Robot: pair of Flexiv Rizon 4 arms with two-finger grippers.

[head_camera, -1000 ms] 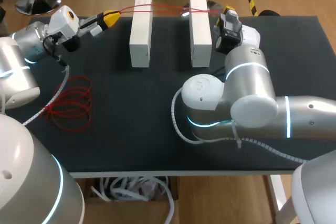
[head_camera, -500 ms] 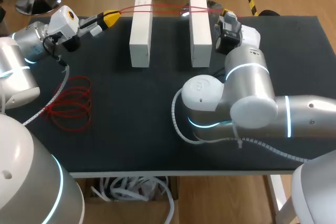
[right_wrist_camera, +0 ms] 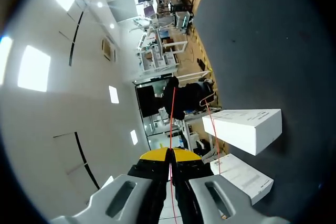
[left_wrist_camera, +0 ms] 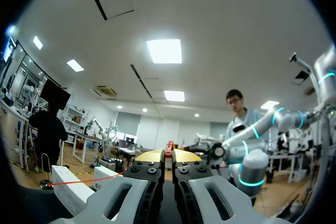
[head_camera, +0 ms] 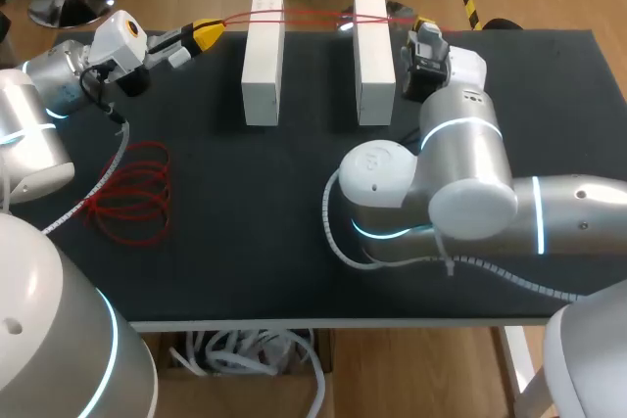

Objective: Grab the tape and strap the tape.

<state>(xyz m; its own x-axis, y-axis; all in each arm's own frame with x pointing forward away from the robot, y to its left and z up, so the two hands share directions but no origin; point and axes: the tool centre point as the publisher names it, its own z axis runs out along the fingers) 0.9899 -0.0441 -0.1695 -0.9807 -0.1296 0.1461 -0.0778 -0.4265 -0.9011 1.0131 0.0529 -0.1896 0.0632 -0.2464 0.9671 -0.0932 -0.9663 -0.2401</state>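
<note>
In the head view, the red tape [head_camera: 313, 17] is seen stretched in two thin strands across the far ends of two upright white blocks, the left block [head_camera: 263, 61] and the right block [head_camera: 373, 61], which stand apart on the black table [head_camera: 245, 203]. One end is held at the left gripper [head_camera: 206, 33], beside the left block, and the other at the right gripper [head_camera: 426, 23], beside the right block. A loose coil [head_camera: 132, 193] of the same red tape is shown lying on the table near the left arm, a detail given by neither wrist view.

How the fingers stand is not made clear from above. In the left wrist view the left gripper's yellow tips are pressed together, with a red sliver pinched between them and a strand running to the blocks. In the right wrist view the right gripper's tips are likewise closed on the tape, and one red line is seen passing over both blocks.
</note>
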